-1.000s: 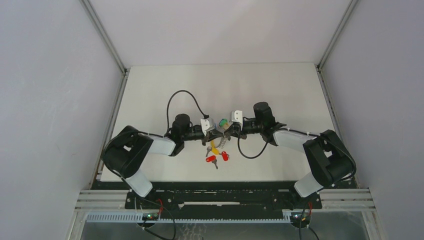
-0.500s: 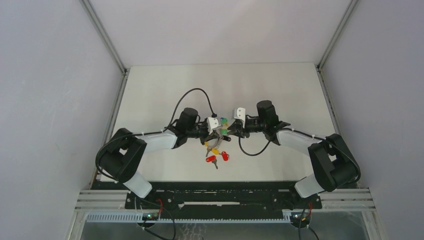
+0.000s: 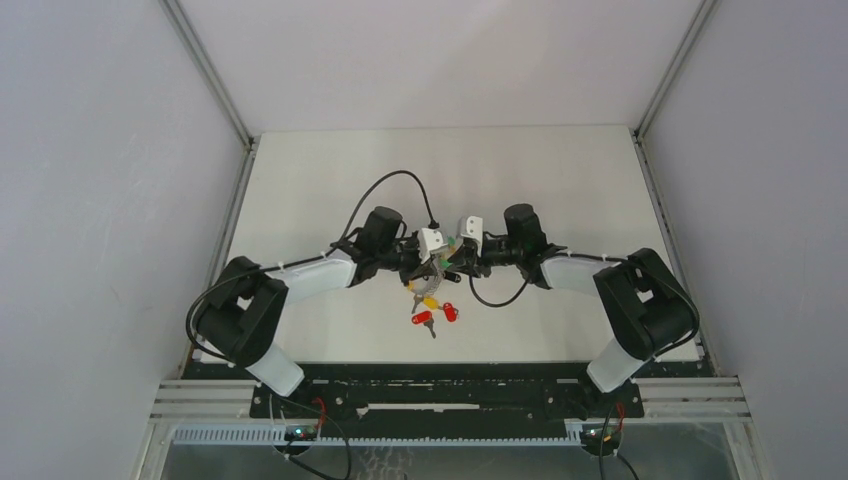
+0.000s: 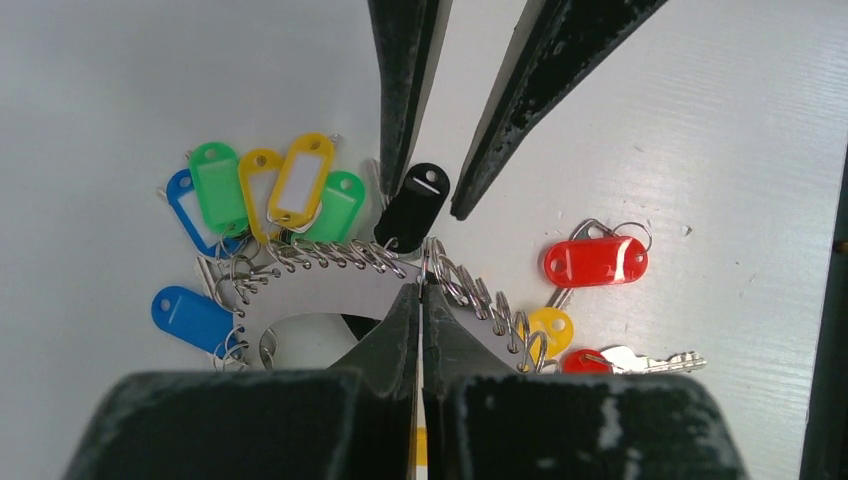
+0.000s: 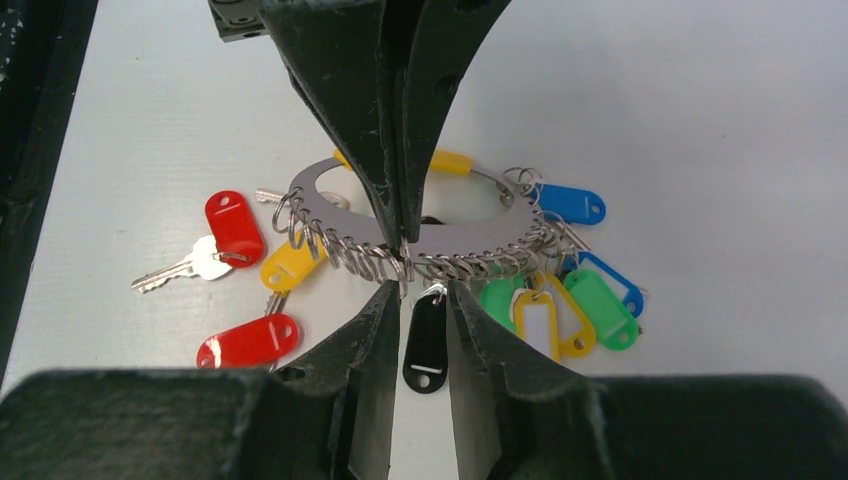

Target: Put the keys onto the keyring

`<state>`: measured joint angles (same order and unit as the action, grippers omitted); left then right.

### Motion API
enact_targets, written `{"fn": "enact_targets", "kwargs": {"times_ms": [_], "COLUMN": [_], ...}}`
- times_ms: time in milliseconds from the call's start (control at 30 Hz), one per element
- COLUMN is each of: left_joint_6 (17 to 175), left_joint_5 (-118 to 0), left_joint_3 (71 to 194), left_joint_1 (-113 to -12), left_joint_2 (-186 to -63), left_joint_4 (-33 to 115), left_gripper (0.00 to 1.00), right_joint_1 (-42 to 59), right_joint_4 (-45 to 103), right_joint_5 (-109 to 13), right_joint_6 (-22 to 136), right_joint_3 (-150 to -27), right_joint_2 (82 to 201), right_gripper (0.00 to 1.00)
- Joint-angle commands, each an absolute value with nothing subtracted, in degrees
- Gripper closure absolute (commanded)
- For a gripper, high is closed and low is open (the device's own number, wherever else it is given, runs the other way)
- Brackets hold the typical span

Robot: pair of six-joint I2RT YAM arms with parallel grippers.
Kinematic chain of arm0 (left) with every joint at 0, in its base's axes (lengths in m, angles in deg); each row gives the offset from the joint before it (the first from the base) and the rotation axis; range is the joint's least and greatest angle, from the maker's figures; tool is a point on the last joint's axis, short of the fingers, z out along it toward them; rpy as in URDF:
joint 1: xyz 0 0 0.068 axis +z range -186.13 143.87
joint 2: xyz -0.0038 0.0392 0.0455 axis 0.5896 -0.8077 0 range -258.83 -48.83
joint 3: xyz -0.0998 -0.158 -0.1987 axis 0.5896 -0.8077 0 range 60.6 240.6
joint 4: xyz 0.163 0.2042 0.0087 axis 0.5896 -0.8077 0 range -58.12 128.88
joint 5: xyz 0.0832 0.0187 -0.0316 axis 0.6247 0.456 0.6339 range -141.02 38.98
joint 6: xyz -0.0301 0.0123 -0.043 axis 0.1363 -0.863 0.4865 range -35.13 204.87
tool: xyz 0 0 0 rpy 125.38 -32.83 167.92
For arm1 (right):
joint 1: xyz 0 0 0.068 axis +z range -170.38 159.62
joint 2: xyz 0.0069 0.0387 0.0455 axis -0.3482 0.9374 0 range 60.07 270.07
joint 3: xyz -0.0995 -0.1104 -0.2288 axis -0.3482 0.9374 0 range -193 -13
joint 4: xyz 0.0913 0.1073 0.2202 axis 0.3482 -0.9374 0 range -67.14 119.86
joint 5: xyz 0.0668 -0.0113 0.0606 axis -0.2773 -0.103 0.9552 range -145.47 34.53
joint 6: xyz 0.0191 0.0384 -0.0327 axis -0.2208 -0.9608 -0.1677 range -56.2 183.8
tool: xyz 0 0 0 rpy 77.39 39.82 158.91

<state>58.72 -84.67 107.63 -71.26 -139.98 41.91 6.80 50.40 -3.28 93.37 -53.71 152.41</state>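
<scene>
Your two grippers meet tip to tip over the middle of the table [image 3: 320,180], closer to its front edge than to its back. Past the fingertips, open white surface runs on to the rear edge, and the side walls [image 3: 100,250] stand well apart from both wrists. The tight spots are the elbows, each near its own side edge of the table, and the gap between the two sets of fingers, which almost touch. A black cable [image 3: 385,185] loops up behind the left wrist.

Your left gripper [image 4: 421,292] is pressed together, pinching a small wire ring at the outer edge of the keyring's flat silver band. The fan of green, blue and yellow tags hangs off to one side of those fingers.

Your right gripper [image 5: 422,290] faces it from the opposite side with its jaws spread. A black tag [image 5: 427,340] lies between its fingers, and it is clamped on nothing.

The red-tagged keys [image 5: 235,228] lie on the table just beside the band's end, on the base side of both grippers, with a yellow tag [image 5: 290,268] next to them. You cannot tell whether they are linked to the ring.
</scene>
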Motion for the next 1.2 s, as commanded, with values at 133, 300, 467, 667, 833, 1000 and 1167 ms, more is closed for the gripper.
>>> {"fn": "enact_targets", "kwargs": {"times_ms": [133, 300, 467, 667, 833, 1000, 1167], "left_joint_6": [57.4, 57.7, 56.9, 54.5, 53.9, 52.6, 51.5], "left_joint_5": [-79.9, -75.0, -71.4, -66.1, -67.7, -71.6, -73.1], "left_joint_3": [115.7, 121.7, 128.0, 136.1, 136.4, 134.6, 134.1], "left_joint_1": [-72.3, -73.0, -73.2, -73.8, -74.1, -74.1, -74.1], "left_joint_2": [-137.4, -139.7, -141.5, -143.4, -142.3, -141.7, -141.5], "left_joint_4": [32.4, 24.1, 13.1, -0.5, -1.3, 0.2, 0.5], "left_gripper": [1.00, 1.00, 1.00, 1.00, 1.00, 1.00, 1.00], "right_joint_1": [6.6, 6.6, 5.0, 4.4, 5.0, 4.8, 5.0], "right_joint_4": [57.7, 67.4, 74.3, 84.8, 92.8, 99.3, 105.5], "right_joint_5": [-3.2, -8.8, -9.8, -8.7, -7.5, -5.9, -3.2], "right_joint_6": [88.4, 80.4, 75.9, 67.7, 63.2, 59.0, 55.7], "right_joint_3": [-53.7, -47.2, -43.2, -42.7, -42.5, -42.5, -43.2], "right_joint_2": [151.2, 147.9, 147.6, 152.0, 155.4, 157.8, 161.2], "right_gripper": [0.75, 0.69, 0.67, 0.67, 0.67, 0.67, 0.69]}}
